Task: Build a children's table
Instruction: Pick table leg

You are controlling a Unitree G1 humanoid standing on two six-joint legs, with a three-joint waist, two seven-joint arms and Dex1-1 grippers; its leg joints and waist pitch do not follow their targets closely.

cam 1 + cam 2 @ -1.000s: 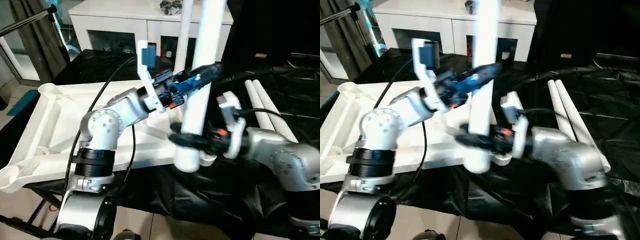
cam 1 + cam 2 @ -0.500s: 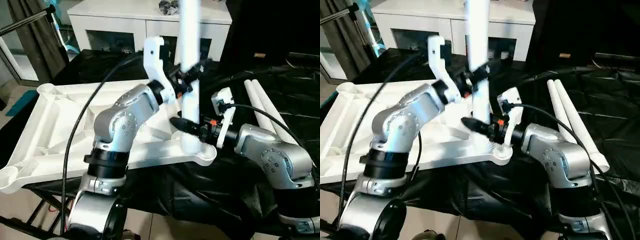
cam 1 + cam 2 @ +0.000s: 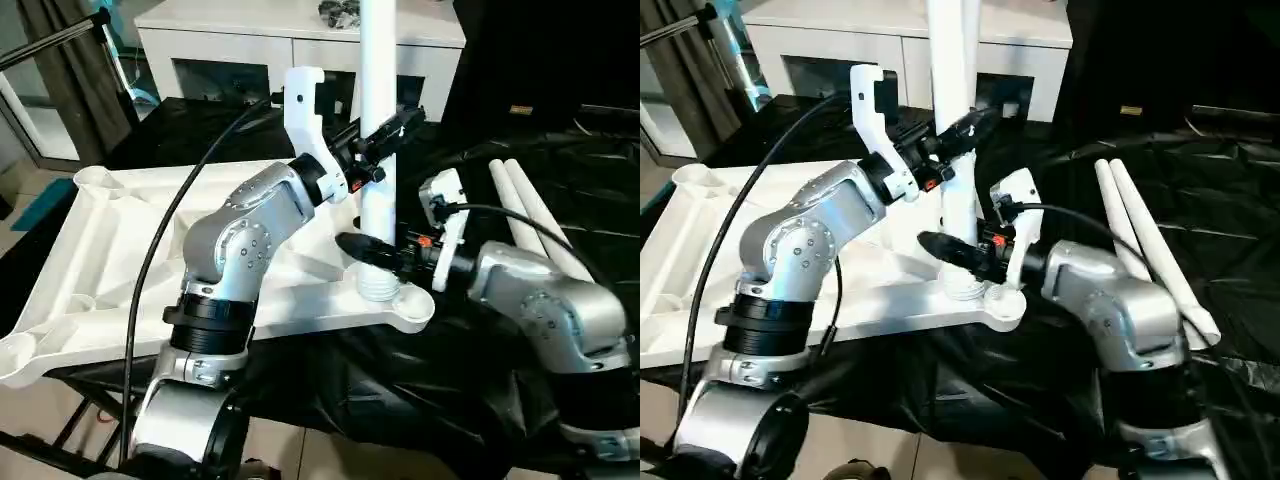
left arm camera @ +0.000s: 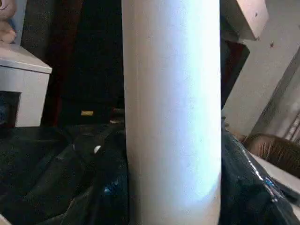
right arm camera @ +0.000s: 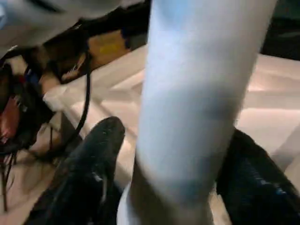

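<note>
Standing upright over the tabletop (image 3: pixel 120 250) socket now, the leg (image 3: pixel 378 120) stays clamped by both tools.

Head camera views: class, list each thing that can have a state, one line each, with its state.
Tabletop: upside down, ribbed underside up.
Upright leg: standing in the near corner socket.
Spare legs: lying side by side on the black sheet.
Left pincer: around the upright leg.
Right pincer: at the leg's base.

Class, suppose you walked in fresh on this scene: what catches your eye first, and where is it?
A white leg stands upright mid-scene, its threaded foot at the tabletop's near corner socket. The left gripper flanks it higher up, the right gripper near its base. Two more legs lie to the right.
</note>
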